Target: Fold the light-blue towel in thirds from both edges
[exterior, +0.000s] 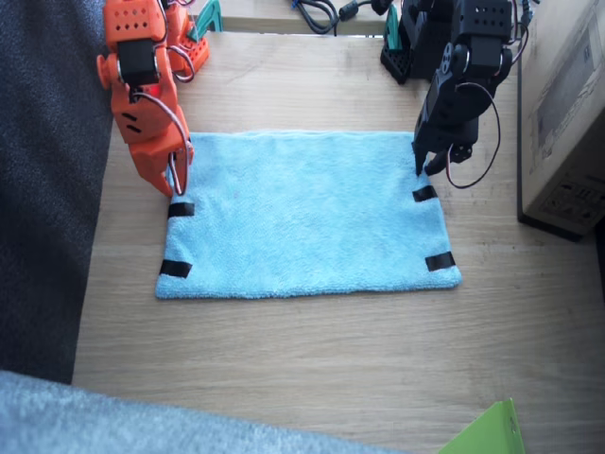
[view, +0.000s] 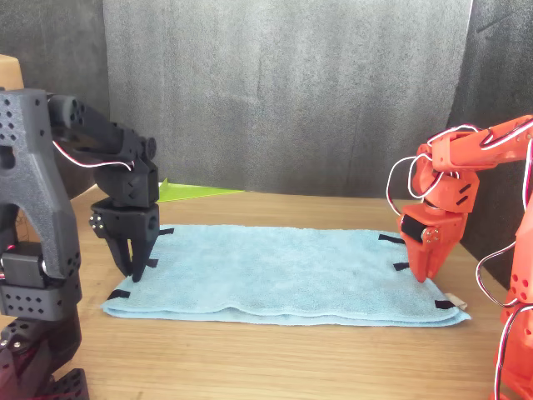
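The light-blue towel (exterior: 307, 213) lay flat on the desk (exterior: 312, 359), its long axis from 9 to 3 o'clock. The right gripper (exterior: 176, 185) and left gripper (exterior: 427, 167) each hung at one short edge, equally near; whether their fingers were spread could not be told.

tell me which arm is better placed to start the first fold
Near even, slightly the left: left gripper sits low at the light-blue towel's short edge by a tape mark; right gripper also hangs over its edge.

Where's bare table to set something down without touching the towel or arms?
Widest free patch: the wooden table between the light-blue towel and the near edge. A narrower strip lies beyond the towel's far edge, between the arms. Crowded: both short ends, where the right gripper and left gripper hang over the towel's corners.
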You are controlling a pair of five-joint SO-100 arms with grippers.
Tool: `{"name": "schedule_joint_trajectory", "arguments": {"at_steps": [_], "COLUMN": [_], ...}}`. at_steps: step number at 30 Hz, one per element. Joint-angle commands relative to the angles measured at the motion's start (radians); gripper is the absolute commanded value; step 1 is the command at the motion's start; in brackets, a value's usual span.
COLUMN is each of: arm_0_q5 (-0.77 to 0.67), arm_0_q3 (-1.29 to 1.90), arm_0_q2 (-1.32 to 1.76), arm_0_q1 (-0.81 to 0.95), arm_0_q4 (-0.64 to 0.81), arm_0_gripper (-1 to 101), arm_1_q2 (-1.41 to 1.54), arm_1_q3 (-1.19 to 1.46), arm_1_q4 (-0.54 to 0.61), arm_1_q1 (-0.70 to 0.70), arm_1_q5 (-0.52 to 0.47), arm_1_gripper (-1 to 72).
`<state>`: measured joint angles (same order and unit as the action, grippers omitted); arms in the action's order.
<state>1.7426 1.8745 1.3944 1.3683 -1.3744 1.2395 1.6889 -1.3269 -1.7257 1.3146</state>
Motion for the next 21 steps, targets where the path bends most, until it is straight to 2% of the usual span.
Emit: {"name": "schedule_joint_trajectory", "arguments": {"at_steps": [1, 9, 21], "arm_0_q5": [0.003, -0.008, -0.009], "arm_0_q3": [0.020, 0.043, 0.057], "arm_0_q2": [0.049, 0.075, 0.089], "arm_0_q1": [0.002, 0.006, 0.006], "arm_0_q4": [-0.006, 0.009, 0.018], "arm_0_gripper": [0, 0, 0], "arm_1_q2": [-0.003, 0.097, 0.169], "arm_1_q3": [0.005, 0.002, -0.212], "arm_1_q4": [-0.017, -0.071, -0.293], "arm_1_q1": [-0.018, -0.061, -0.175], "arm_1_q5": [0.008, 0.011, 0.021], "arm_1_gripper": [0.2, 0.1, 0.1]}}
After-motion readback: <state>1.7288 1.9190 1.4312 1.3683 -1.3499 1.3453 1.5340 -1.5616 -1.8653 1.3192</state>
